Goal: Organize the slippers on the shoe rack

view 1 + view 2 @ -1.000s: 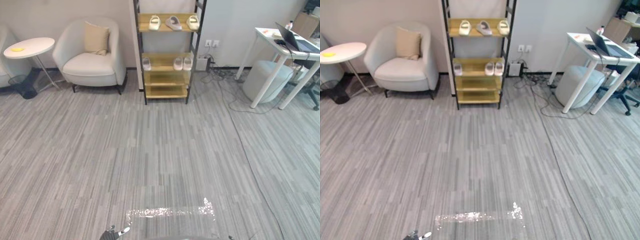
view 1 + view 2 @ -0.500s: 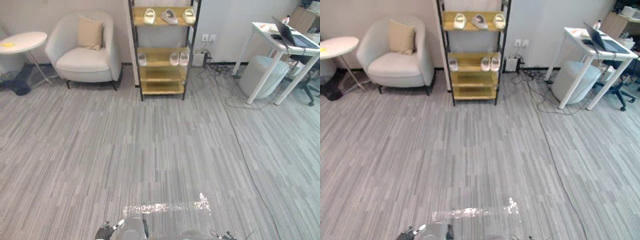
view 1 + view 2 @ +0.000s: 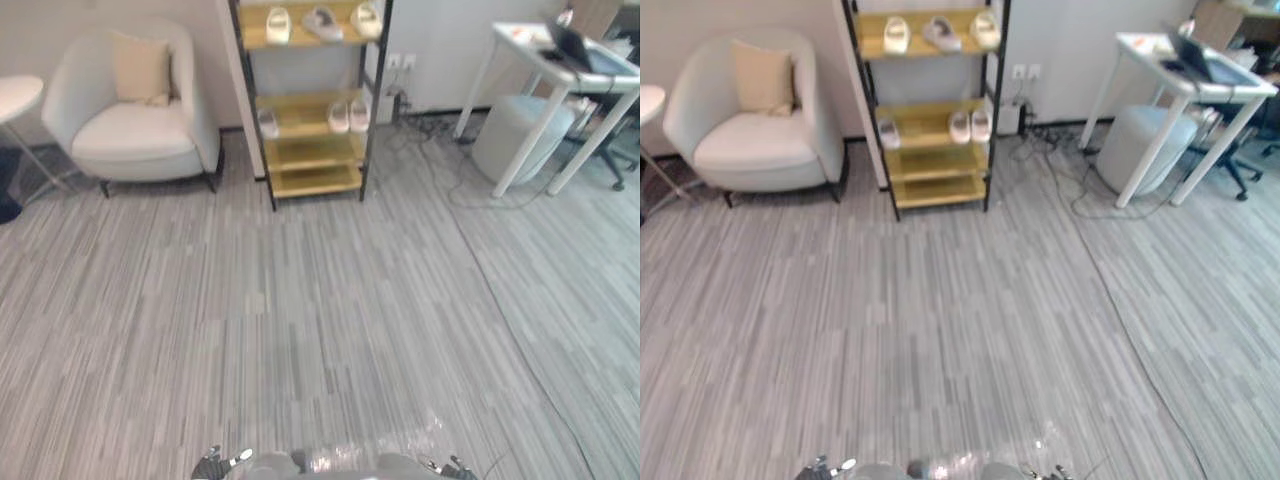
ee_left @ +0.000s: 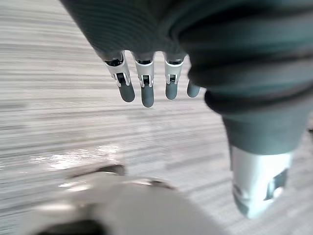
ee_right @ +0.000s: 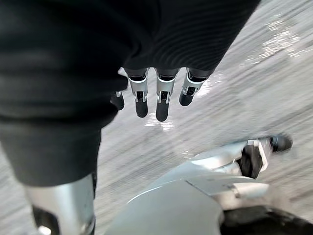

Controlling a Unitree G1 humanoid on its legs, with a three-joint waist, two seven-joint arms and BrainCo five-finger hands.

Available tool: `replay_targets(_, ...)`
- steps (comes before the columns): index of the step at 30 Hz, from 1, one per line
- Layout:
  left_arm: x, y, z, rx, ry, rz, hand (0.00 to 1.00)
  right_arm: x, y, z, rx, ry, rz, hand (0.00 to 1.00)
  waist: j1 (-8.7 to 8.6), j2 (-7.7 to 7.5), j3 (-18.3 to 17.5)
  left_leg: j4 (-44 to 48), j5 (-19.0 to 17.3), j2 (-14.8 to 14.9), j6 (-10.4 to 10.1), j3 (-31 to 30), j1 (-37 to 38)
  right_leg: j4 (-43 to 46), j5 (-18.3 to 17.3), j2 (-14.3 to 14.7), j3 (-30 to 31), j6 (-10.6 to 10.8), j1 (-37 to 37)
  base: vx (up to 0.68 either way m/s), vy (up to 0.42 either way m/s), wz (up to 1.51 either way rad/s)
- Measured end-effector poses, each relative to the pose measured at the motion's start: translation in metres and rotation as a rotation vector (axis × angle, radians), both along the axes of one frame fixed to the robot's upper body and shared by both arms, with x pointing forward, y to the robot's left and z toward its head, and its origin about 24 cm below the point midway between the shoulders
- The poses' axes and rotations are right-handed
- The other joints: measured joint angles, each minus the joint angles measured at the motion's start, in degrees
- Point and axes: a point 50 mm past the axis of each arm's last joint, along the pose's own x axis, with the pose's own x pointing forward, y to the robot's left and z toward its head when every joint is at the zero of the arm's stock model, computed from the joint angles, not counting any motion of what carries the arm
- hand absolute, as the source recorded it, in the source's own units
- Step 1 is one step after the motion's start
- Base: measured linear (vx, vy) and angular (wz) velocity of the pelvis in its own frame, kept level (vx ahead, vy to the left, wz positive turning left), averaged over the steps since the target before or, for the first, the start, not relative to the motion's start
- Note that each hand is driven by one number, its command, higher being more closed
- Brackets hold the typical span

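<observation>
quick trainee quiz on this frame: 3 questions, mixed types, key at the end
1. True or false: the grey slipper lies on the top shelf of the shoe rack.
2. What stands to the rack's left? A) desk B) armchair C) pouf
3. Fill in: the left robot hand and the right robot hand are both ____, holding nothing.
Key: 1 true; 2 B; 3 open.

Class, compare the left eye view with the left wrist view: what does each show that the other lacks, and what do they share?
Left eye view: the shoe rack with slippers on two shelves, an armchair and a white desk. Left wrist view: the left hand close up, fingers straight, holding nothing. Both: the grey striped floor.
</observation>
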Motion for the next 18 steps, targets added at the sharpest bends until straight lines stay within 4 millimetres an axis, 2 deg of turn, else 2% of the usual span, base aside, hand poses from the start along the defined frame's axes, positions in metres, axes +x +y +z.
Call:
replay_targets(1, 0.001, -0.001, 0.0, -0.001, -0.002, -0.005, 0.0, 0.001, -0.002, 0.001, -0.005, -0.003, 0.002, 0.0, -0.26, 0.15, 0.1, 0.0, -0.2, 0.6, -0.3, -0.1, 0.1, -2.4, 0.7, 0.6, -0.3, -0.6, -0.8, 0.39, -0.101, 0.03)
replay_targets(2, 0.006, -0.002, 0.001, -0.002, -0.012, -0.012, 0.0, 0.004, -0.003, 0.001, -0.009, -0.01, 0.007, 0.0, -0.6, 0.53, 0.2, 0.1, -0.7, 1.8, -1.1, -0.2, 0.6, -7.5, 3.4, 1.9, -0.3, -1.5, -2.1, 0.4, -0.173, 0.06)
replay_targets(3, 0.006, -0.001, 0.001, 0.001, -0.011, -0.015, 0.0, 0.004, -0.003, 0.001, -0.009, -0.009, 0.012, 0.0, -0.74, 0.37, 0.3, 0.1, -2.0, 3.0, -3.0, -0.9, 2.2, -18.2, 11.7, 3.2, 1.0, -1.7, -3.1, 0.34, -0.151, 0.09)
replay_targets(5, 0.006, 0.001, 0.001, 0.006, -0.007, -0.012, 0.0, -0.001, 0.0, 0.0, -0.001, 0.001, 0.005, 0.0, -1.04, -0.3, 0.4, 0.0, -3.0, 2.7, -4.1, -2.6, 3.6, -21.3, 21.3, 2.9, 1.9, -1.7, -1.9, 0.34, -0.201, 0.21)
replay_targets(6, 0.008, -0.009, -0.001, -0.022, -0.015, -0.006, 0.0, 0.003, -0.007, 0.002, -0.02, -0.008, 0.011, 0.0, -1.18, 1.56, 0.5, 0.4, -3.4, 4.8, -4.3, -4.5, 4.7, -20.5, 19.3, 4.5, 0.9, -2.7, -0.6, 0.37, -0.25, 0.2)
replay_targets(7, 0.009, -0.012, -0.001, -0.029, -0.018, -0.003, 0.0, 0.004, -0.009, 0.003, -0.025, -0.011, 0.012, 0.0, -1.1, 1.88, 0.5, 0.8, -3.4, 5.1, -4.3, -5.1, 4.7, -20.4, 18.3, 5.0, 0.7, -2.6, -0.5, 0.34, -0.244, 0.26)
replay_targets(8, 0.013, -0.019, -0.001, -0.047, -0.037, 0.002, 0.0, 0.006, -0.014, 0.004, -0.037, -0.015, 0.011, 0.0, -1.2, 3.94, 0.4, 2.9, -3.3, 6.4, -4.5, -6.5, 4.0, -20.5, 16.9, 5.5, -1.1, -3.2, 0.7, 0.3, -0.258, 0.47)
replay_targets(10, 0.017, -0.019, 0.0, -0.052, -0.059, 0.034, 0.0, 0.003, -0.014, 0.004, -0.037, -0.011, 0.004, 0.0, -1.56, 3.7, 1.1, 11.9, -3.2, 7.6, -4.5, -7.8, 0.8, -20.6, 15.1, 5.6, -2.6, -3.9, 2.9, 0.25, -0.263, 0.54)
replay_targets(11, 0.022, -0.018, 0.002, -0.054, -0.084, 0.062, 0.0, 0.001, -0.014, 0.004, -0.038, -0.008, 0.004, 0.0, -1.56, 3.61, 1.1, 21.6, -2.8, 8.6, -5.2, -8.4, -3.1, -20.7, 13.9, 5.6, -3.7, -4.2, 4.8, 0.27, -0.273, 0.41)
replay_targets(12, 0.025, -0.017, 0.005, -0.06, -0.121, 0.105, 0.0, 0.0, -0.014, 0.004, -0.043, -0.008, 0.007, 0.0, -0.91, 3.62, 1.6, 36.9, -1.1, 11.9, -4.6, -7.5, -9.1, -20.9, 11.8, 6.3, -4.5, -5.3, 8.4, 0.23, -0.213, 0.35)
replay_targets(14, 0.03, -0.017, 0.008, -0.058, -0.154, 0.11, 0.0, 0.002, -0.013, 0.005, -0.044, -0.021, 0.003, 0.0, -0.29, 3.26, 1.9, 44.9, -1.9, 14.4, -4.3, -3.8, -12.7, -22.6, 10.4, 7.0, -4.7, -5.4, 12.8, 0.23, -0.151, 0.09)
replay_targets(15, 0.03, -0.018, 0.009, -0.06, -0.162, 0.109, 0.0, 0.003, -0.012, 0.005, -0.04, -0.033, -0.002, 0.0, -0.17, 3.0, 1.9, 44.2, -2.6, 14.5, -3.2, -1.2, -14.6, -24.2, 10.2, 6.9, -4.5, -5.1, 14.8, 0.29, -0.117, -0.06)
replay_targets(17, 0.034, -0.024, 0.01, -0.074, -0.179, 0.104, 0.0, 0.006, -0.012, 0.006, -0.039, -0.04, -0.003, 0.0, -0.09, 2.97, 1.9, 39.7, -3.4, 13.5, -3.2, 1.1, -16.5, -25.7, 10.2, 6.7, -3.7, -5.0, 15.9, 0.2, 0.002, -0.19)
replay_targets(18, 0.041, -0.033, 0.011, -0.095, -0.199, 0.086, 0.0, 0.007, -0.011, 0.006, -0.038, -0.043, -0.003, 0.0, 0.03, 2.93, 2.0, 28.4, -3.3, 10.4, -2.9, 1.7, -17.8, -27.3, 10.1, 6.1, -2.8, -4.8, 16.7, 0.15, 0.047, -0.25)
